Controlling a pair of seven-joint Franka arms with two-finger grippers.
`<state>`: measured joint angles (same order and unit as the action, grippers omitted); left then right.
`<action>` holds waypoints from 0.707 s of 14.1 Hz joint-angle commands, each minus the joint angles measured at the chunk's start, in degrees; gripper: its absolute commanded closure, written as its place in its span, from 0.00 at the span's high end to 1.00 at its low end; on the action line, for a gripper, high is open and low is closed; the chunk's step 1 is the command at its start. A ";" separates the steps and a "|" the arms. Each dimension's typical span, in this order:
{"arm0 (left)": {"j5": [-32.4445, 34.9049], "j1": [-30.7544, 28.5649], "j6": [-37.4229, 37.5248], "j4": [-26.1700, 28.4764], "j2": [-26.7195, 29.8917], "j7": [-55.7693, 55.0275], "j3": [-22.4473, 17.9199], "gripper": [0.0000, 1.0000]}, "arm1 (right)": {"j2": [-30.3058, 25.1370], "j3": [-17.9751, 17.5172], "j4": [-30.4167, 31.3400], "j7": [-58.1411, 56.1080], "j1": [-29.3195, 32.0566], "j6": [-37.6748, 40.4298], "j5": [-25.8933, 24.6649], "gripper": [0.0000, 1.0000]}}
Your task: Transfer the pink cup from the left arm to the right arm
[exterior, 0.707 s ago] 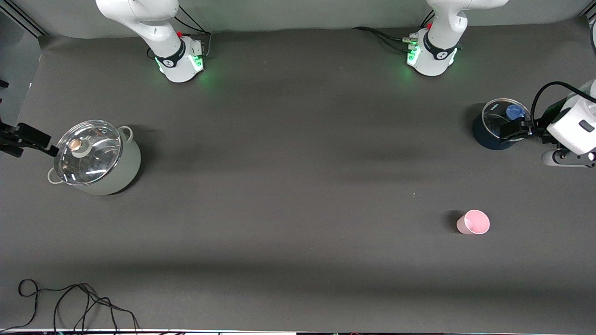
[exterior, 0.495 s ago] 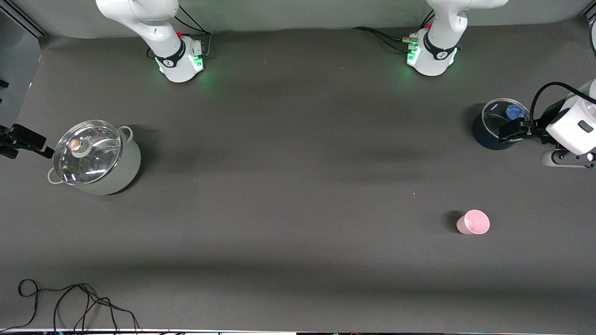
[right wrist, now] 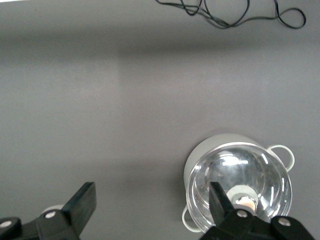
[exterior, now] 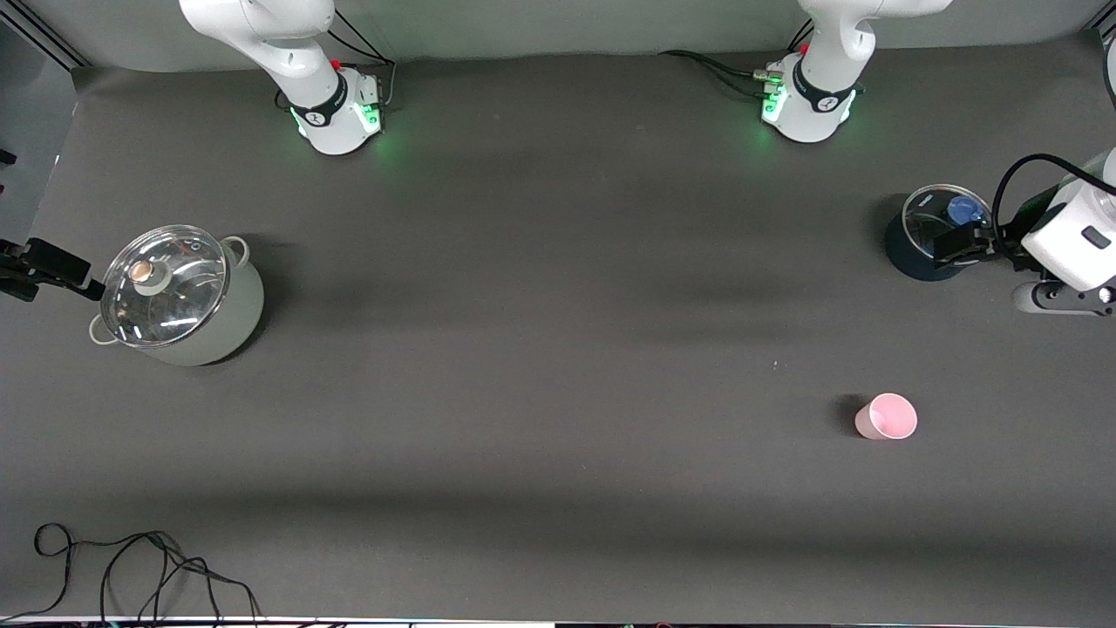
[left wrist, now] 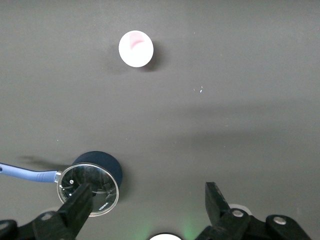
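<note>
Moved: both grippers hardly at all since the first earlier frame; pink cup unmoved.
Right gripper: at the table edge at the right arm's end, just beside the white pot (exterior: 187,301); fingers (right wrist: 82,202) spread wide, nothing between them.
White pot: two loop handles, glass lid (exterior: 164,286) with a round knob, seated on top; toward the right arm's end.
Cable: black, tangled (exterior: 131,567), at the table edge nearest the front camera, right arm's end.
Pink cup: (exterior: 886,416) upright on the mat, mouth up, toward the left arm's end, nearer the front camera than the saucepan, well apart from both grippers.
Dark saucepan: (exterior: 915,249) navy, glass lid, blue handle (left wrist: 27,172); left arm's end.
Left gripper: over the saucepan's edge; fingers (left wrist: 75,210) spread wide, empty.
</note>
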<state>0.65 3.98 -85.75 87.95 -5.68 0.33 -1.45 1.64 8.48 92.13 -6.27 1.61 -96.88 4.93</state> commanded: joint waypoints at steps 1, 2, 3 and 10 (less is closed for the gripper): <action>0.40 0.06 -0.03 -1.38 -0.56 0.29 0.13 1.00 | 0.20 1.54 -1.25 -0.76 0.14 2.39 0.96 1.00; 0.32 0.06 -0.03 -1.38 -0.56 0.38 0.22 1.00 | 0.29 1.63 -1.25 -0.76 0.14 2.39 0.96 1.00; 0.40 0.15 -0.12 -1.38 -0.65 0.29 0.13 1.00 | 0.46 1.63 -1.42 -0.76 0.14 2.31 0.96 1.00; 0.05 -2.91 -4.68 -1.38 -1.17 14.59 -0.13 1.00 | 0.38 1.63 -1.34 -0.59 -0.38 2.31 0.96 1.00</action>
<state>0.65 3.04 -89.32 87.88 -6.05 8.45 -1.62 1.64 9.93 92.10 -6.27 1.30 -95.62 4.93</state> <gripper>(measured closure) 0.000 0.000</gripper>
